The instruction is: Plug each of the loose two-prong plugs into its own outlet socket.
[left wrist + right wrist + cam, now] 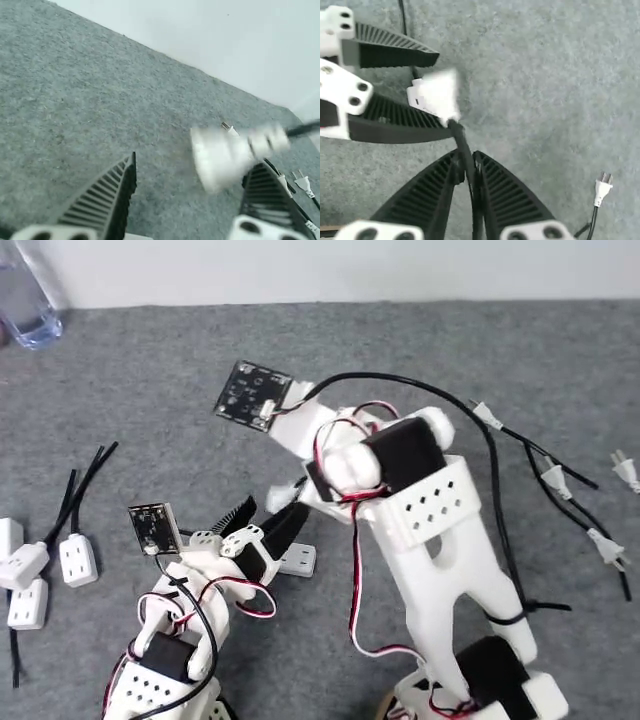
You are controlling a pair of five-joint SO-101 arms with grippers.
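High view had a cluster of loose outlet sockets [78,560] lying far out to the left of both sets of jaws, with their black leads trailing away over the grey mat [150,370]. Nearer the middle, the left gripper [268,518] stood with its jaws spread wide. One more white socket [298,560] lay on the mat just beside them.

In the left wrist view a white connector [225,155], too blurred to tell socket from plug, sat between those wide jaws, closer to one finger than the other. Whether it touched that finger could not be told.

In the right wrist view the right gripper [465,156] had its jaws drawn narrow, pinching the black cord [462,140] just behind the connector. The connector therefore stuck out ahead of the right fingertips and into the gap of the left jaws.

Well out to the right of both grippers, loose two-prong plugs [605,545] lay on the mat on their black leads.
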